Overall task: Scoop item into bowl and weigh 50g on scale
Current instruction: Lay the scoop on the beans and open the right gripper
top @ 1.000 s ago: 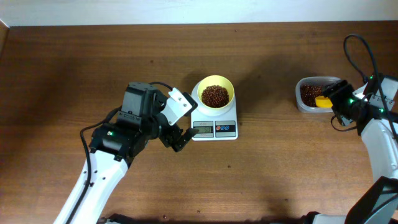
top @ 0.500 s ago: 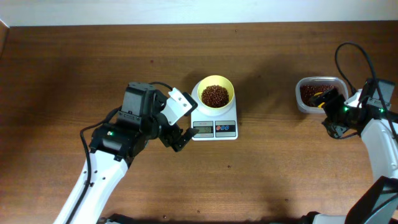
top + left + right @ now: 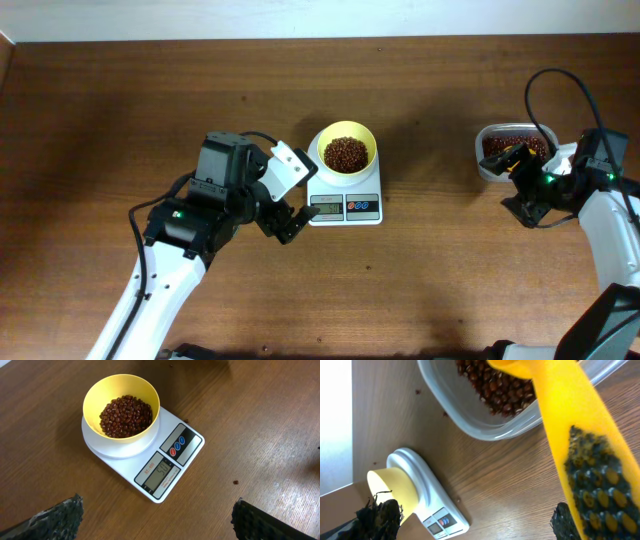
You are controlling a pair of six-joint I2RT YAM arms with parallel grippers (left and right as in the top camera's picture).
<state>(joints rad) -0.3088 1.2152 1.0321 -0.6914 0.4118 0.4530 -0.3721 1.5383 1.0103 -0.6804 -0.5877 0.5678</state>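
**Left fingers** (image 3: 57,516): spread wide and holding nothing. They sit high over the bench (image 3: 440,290), just beside the left front corner of the scale (image 3: 150,467) and apart from it.

**Scale:** white, lying flat on the bench. The grey display is lit and shows 50. Red and blue buttons sit beside the display.

**Bowl** (image 3: 121,390): pale yellow and upright, centred on the scale's round platform.

**Beans** (image 3: 126,415): a dark red-brown heap covering the bottom of the bowl, well below its rim.

**Right fingers** (image 3: 377,517): spread apart and pinching nothing.

**Scoop** (image 3: 560,420): yellow. Its handle crosses in front of the finger at the right of the wrist view. Whether the two touch cannot be told. Its head reaches over the tub (image 3: 470,422).

**Tub:** clear plastic, on the bench at the right side, well apart from the scale. It holds more beans of the same kind.
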